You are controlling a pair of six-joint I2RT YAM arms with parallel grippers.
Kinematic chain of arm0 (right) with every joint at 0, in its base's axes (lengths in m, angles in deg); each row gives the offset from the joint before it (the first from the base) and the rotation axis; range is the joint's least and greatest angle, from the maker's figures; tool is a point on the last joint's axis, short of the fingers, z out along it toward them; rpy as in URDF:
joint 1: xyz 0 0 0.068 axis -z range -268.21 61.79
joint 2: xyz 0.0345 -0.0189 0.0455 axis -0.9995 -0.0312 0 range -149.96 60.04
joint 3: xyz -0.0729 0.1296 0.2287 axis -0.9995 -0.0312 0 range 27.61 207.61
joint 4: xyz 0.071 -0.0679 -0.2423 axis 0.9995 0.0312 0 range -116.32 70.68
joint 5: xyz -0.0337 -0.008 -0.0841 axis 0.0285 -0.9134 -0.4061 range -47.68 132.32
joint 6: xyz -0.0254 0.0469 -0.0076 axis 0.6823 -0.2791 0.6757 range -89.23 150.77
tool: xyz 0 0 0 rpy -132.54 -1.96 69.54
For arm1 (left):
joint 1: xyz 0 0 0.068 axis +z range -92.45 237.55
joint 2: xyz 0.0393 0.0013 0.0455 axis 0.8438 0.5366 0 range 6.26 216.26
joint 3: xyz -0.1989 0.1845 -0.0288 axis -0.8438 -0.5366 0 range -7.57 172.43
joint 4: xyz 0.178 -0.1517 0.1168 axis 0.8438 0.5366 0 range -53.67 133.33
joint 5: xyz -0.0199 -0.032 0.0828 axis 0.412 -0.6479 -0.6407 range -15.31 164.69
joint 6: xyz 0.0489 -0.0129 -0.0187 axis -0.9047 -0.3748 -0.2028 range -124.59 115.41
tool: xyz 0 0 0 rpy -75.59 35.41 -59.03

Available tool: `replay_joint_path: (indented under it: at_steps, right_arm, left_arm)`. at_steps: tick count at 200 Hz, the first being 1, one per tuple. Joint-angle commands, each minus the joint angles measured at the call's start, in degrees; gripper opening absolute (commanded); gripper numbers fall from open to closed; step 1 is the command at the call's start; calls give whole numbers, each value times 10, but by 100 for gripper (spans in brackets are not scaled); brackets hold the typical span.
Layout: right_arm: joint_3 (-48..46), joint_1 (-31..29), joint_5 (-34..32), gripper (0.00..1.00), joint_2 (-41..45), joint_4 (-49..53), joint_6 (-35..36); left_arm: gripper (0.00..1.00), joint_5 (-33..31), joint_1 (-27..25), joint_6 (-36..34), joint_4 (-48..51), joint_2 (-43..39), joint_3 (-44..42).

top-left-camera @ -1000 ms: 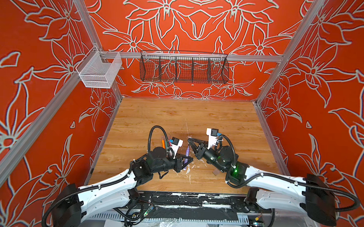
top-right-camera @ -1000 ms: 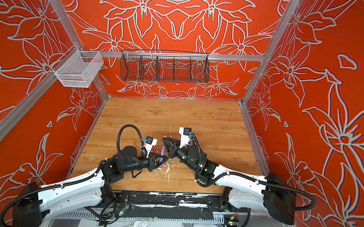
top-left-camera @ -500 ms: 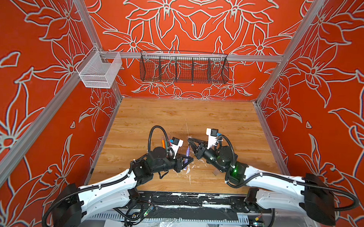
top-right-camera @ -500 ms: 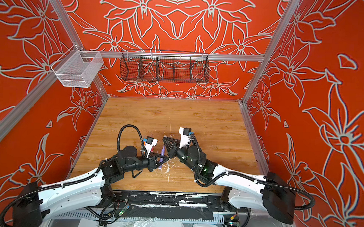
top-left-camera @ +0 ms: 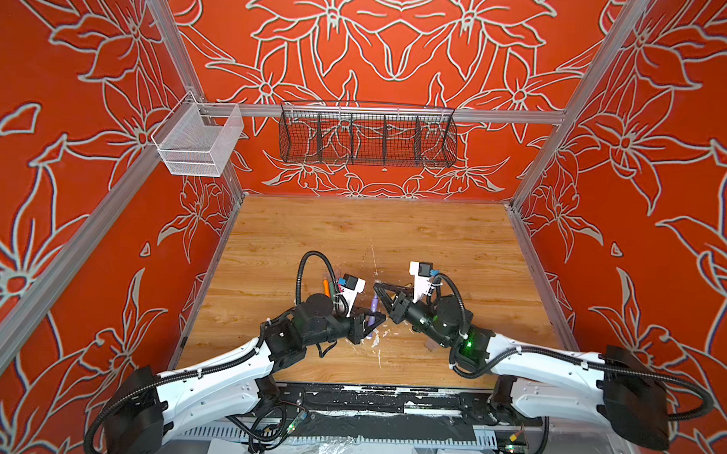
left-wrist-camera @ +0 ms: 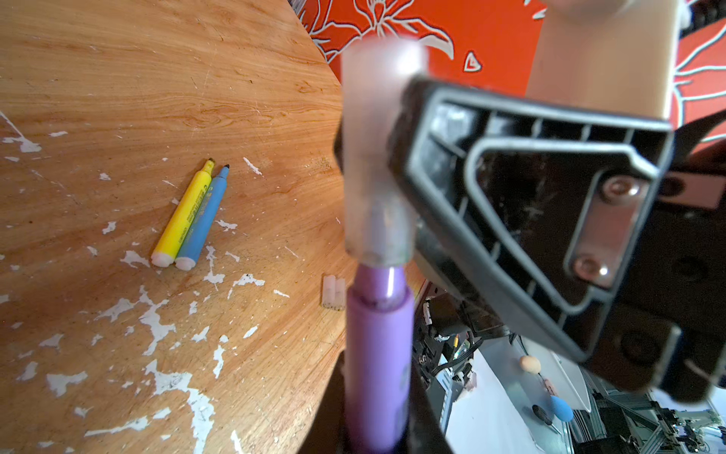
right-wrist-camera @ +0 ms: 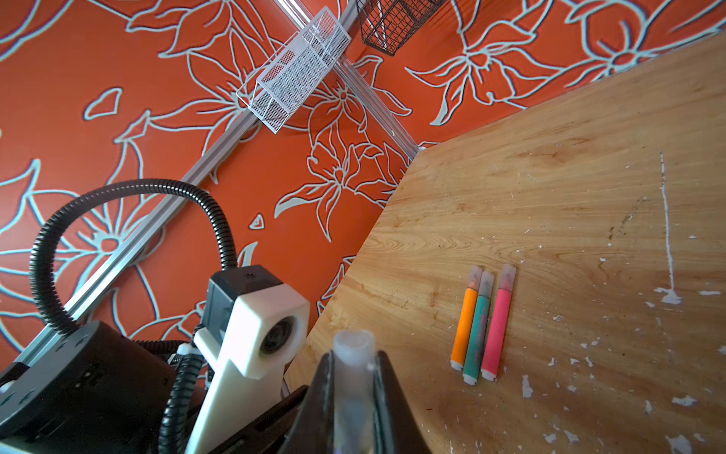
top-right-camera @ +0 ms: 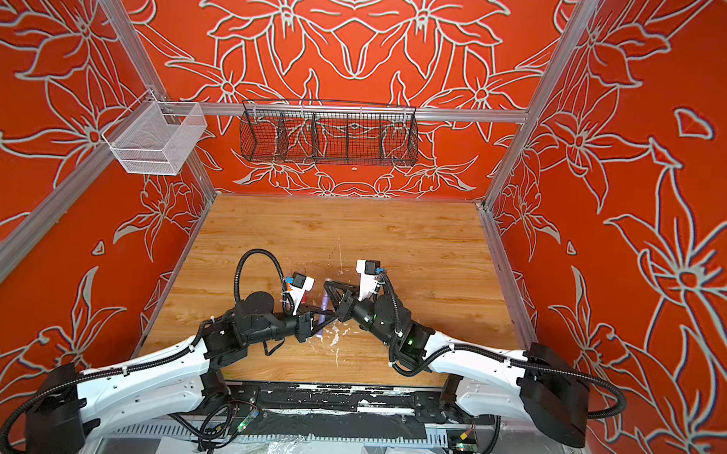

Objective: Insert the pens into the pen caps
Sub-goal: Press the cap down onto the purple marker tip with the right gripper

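Two claws of mine meet above the desk (top-left-camera: 436,239), near its front middle. My left claw (top-left-camera: 371,322) is clamped on the purple pen (left-wrist-camera: 377,353). My right claw (right-wrist-camera: 353,377) is clamped on a clear cap (left-wrist-camera: 375,157) that covers the pen's tip, with a strip of neck showing below its rim. A yellow pen (left-wrist-camera: 182,220) and a blue pen (left-wrist-camera: 202,220) lie on the desk uncapped and touching, with loose caps (left-wrist-camera: 334,293) near them. Elsewhere an orange pen (right-wrist-camera: 463,326), a green pen (right-wrist-camera: 477,334) and a pink pen (right-wrist-camera: 495,330) lie capped, side by side. In the left wrist view my right claw blocks the desk behind it.
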Motion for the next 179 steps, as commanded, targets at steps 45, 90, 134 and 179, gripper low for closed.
replay_joint_path:
  at_steps: [45, 90, 134, 179]
  right_arm:
    - [-25, -49, -28, 0, -16, -18, -37]
    - [-32, -72, -44, 6, -4, -8, -50]
    - [-31, -73, -80, 52, 47, 51, -24]
    - [-17, -73, -101, 72, 119, 137, 6]
  left_arm:
    - [0, -89, 1, -37, 12, 8, 38]
    - [0, -81, 7, -34, -2, 13, 37]
    - [0, -30, 7, -42, 10, 13, 28]
    - [0, 33, 7, -40, 28, -2, 3]
